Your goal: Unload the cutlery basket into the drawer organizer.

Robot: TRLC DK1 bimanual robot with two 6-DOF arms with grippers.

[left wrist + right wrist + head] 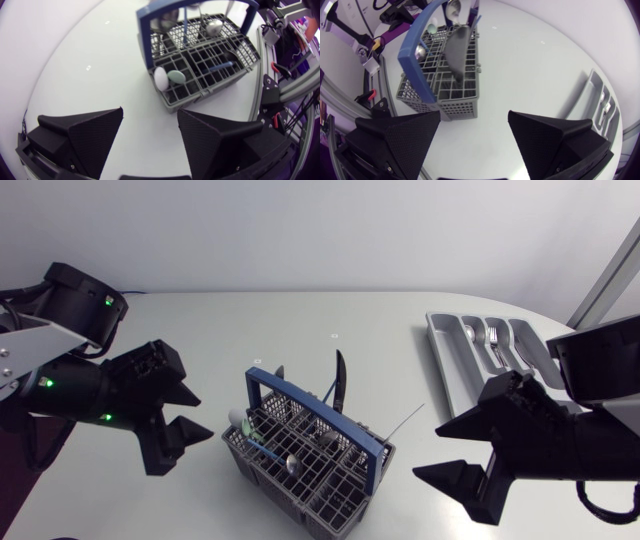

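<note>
The grey wire cutlery basket [300, 470] with a blue handle [262, 380] stands in the middle of the table. It holds a black knife [341, 380], metal spoons [291, 463] and white and green spoon heads [161, 78]. The grey drawer organizer [455, 370] lies at the far right with a fork [492, 340] and a spoon in its slots. My left gripper [198, 415] hovers open just left of the basket, nothing between its fingers. My right gripper [432, 450] hovers open just right of the basket, also empty. In the wrist views each gripper [150, 125] [474, 122] faces the basket [200, 55] [440, 75].
A thin rod [405, 420] sticks out of the basket toward the right gripper. The organizer [605, 100] lies beside the right gripper, close to the table's right edge. Bare white tabletop [330, 330] stretches behind the basket.
</note>
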